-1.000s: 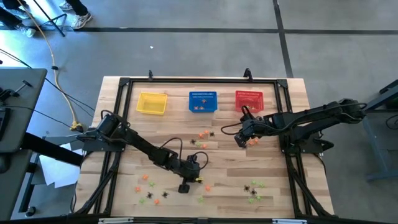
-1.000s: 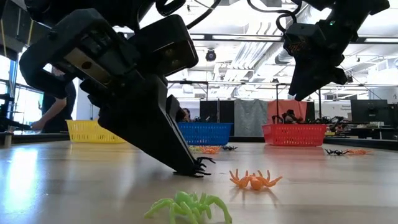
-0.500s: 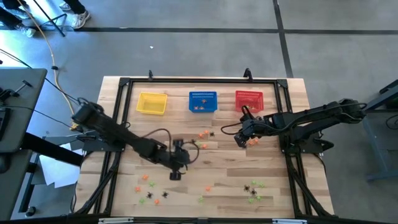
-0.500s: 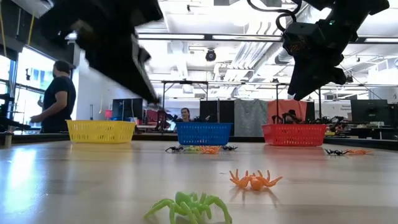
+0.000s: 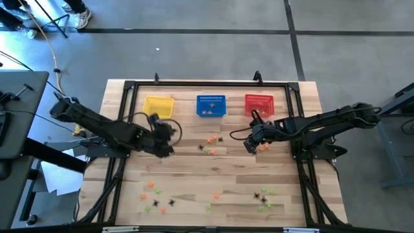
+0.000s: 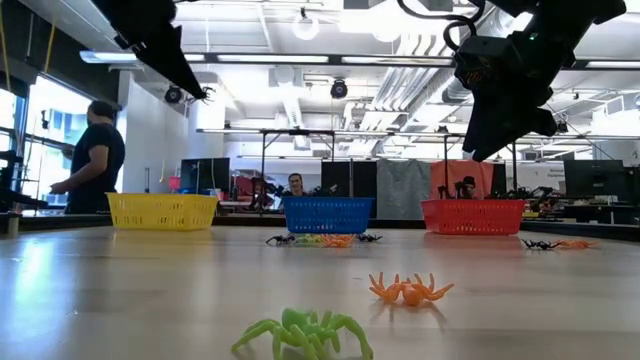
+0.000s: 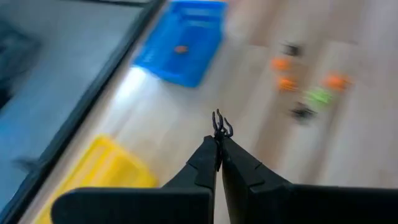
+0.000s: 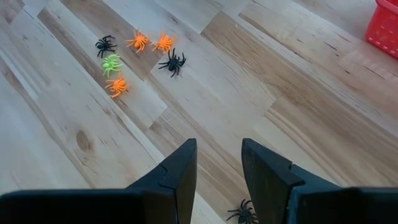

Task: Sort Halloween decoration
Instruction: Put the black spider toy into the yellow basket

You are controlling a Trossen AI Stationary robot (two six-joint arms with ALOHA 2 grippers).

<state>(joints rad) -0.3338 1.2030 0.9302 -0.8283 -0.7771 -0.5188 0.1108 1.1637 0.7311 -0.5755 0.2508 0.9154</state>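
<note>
Fingers of your left gripper (image 7: 219, 146) are pressed together on a black spider (image 7: 221, 126), held up off the wooden table (image 5: 272, 175) near the yellow basket (image 5: 158, 107) and blue basket (image 5: 211, 105). Your right gripper (image 8: 217, 165) hangs with fingers spread and holding nothing, near the red basket (image 5: 259, 103). Orange, green and black spiders (image 8: 171, 62) lie scattered on the boards.

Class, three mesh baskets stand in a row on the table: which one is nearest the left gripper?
The yellow mesh basket. The left gripper, shut on a black plastic spider, is beside it; the blue and red ones stand farther along.
</note>
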